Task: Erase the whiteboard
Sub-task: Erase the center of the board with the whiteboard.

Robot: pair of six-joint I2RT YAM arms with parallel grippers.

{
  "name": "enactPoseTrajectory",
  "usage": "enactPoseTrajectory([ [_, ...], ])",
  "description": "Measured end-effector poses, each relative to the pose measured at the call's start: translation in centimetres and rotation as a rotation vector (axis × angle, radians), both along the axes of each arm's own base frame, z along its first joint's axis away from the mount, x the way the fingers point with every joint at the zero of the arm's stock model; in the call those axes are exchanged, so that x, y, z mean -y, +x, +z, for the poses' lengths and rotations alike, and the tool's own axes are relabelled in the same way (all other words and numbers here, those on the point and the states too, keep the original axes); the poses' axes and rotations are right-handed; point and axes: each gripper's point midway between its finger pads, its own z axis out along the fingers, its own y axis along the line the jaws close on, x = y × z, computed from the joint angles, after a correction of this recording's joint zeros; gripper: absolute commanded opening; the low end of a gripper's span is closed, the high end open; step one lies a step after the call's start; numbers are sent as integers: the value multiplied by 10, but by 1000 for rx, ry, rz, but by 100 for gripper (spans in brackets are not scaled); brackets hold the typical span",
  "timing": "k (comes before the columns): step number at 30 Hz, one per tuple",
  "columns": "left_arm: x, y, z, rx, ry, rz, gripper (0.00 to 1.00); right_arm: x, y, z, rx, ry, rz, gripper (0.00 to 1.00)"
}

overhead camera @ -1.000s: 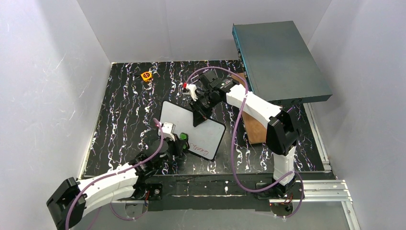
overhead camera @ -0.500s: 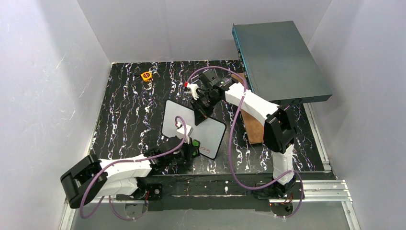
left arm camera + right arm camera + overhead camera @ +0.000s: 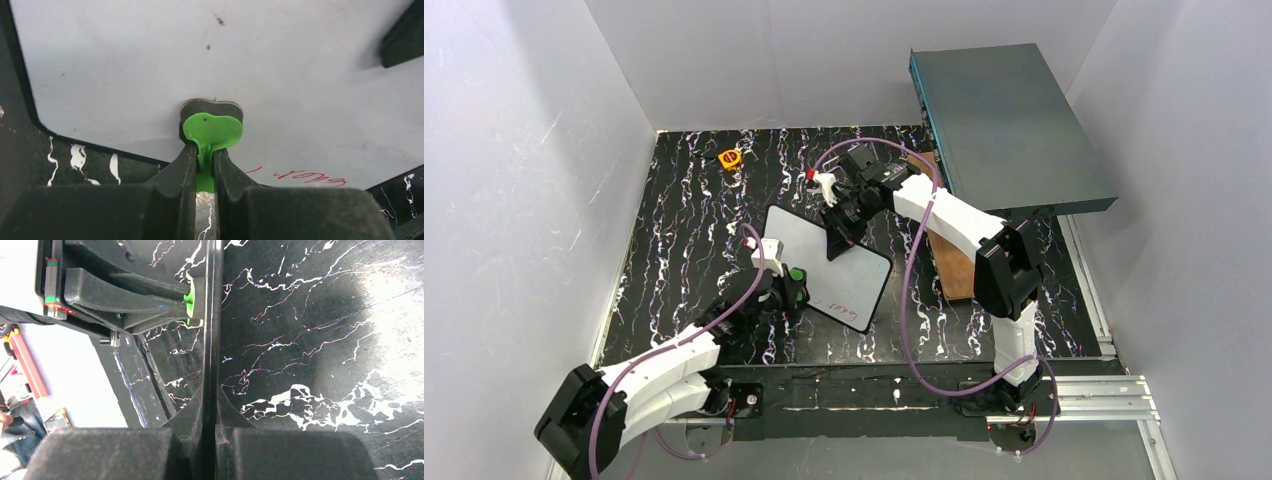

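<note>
The whiteboard [image 3: 824, 262] stands tilted in the middle of the black marbled table, white with a thin black frame. My right gripper [image 3: 838, 243] is shut on its upper edge; in the right wrist view the board [image 3: 214, 315] runs edge-on between that gripper's [image 3: 210, 390] jaws. My left gripper [image 3: 792, 287] is shut on a green eraser [image 3: 796, 274]. Its dark pad presses flat against the board face [image 3: 250, 60], with the eraser [image 3: 212, 131] just ahead of that gripper [image 3: 204, 150]. Red handwriting [image 3: 305, 176] remains near the board's lower edge.
A large grey-teal metal box [image 3: 1009, 120] fills the back right, with a brown wooden board [image 3: 954, 268] beneath its near edge. An orange tape measure [image 3: 730, 158] lies at the back left. White walls enclose the table on three sides.
The left gripper swept the eraser toward the board's lower right edge, then back up and left across the board's face. The right gripper kept its hold on the top edge.
</note>
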Motion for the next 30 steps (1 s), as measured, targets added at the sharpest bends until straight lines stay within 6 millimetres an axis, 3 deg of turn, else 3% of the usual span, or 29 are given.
enactPoseTrajectory([
  [2, -8, 1, -3, -18, 5, 26, 0, 0, -2, -1, -7, -5, -2, 1],
  [6, 2, -7, -11, -55, -2, -15, 0, 2, -4, -3, -16, -20, -7, 1],
  [13, 58, -67, -35, -121, 67, -288, 0, 2, -11, -3, -34, -24, 10, 1],
  [17, 67, -71, -37, -127, 72, -288, 0, 2, -12, -4, -22, -23, 25, 1],
  [22, 56, -61, -34, -141, 22, -195, 0, -1, -10, -3, -17, -8, 22, 1],
  [28, -5, -26, -35, -190, -64, 83, 0, -4, -3, 1, -2, 13, -1, 1],
  [30, -13, -23, -37, -213, -76, 122, 0, -4, -2, 0, -3, 11, -4, 1],
])
